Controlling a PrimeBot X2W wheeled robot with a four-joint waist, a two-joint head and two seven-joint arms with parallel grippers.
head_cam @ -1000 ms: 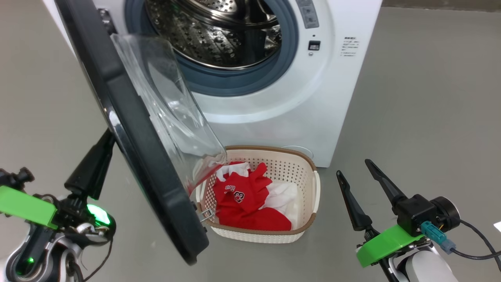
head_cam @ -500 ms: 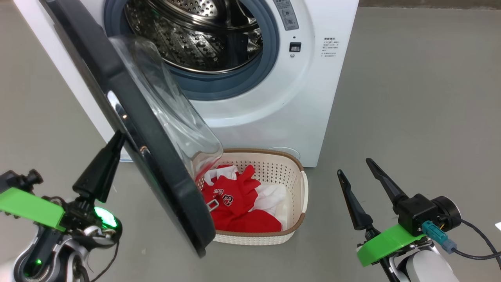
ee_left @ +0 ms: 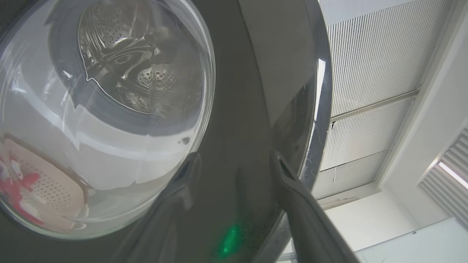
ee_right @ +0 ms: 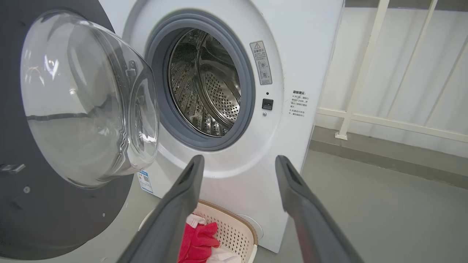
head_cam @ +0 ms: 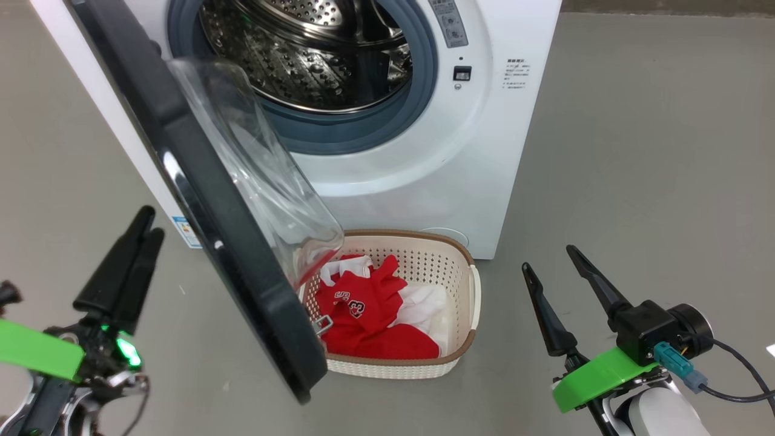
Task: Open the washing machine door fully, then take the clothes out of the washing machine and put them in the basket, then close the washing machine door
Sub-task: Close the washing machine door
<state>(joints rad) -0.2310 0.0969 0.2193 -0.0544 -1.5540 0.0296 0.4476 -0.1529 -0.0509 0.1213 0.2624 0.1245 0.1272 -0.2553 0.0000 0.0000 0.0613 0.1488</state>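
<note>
Washing machine door [head_cam: 260, 303] stands partly open, left of centre; basket [head_cam: 418, 366] holding clothes [head_cam: 369, 315] sits lower centre. Left jaws spread, empty, facing door's outer side; right jaws wide, empty, lower right.

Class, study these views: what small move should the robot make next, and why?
Probably press the left claw against the outer face of the washing machine door and swing it shut. The drum looks empty, the clothes lie in the basket, and the door stands open.
</note>
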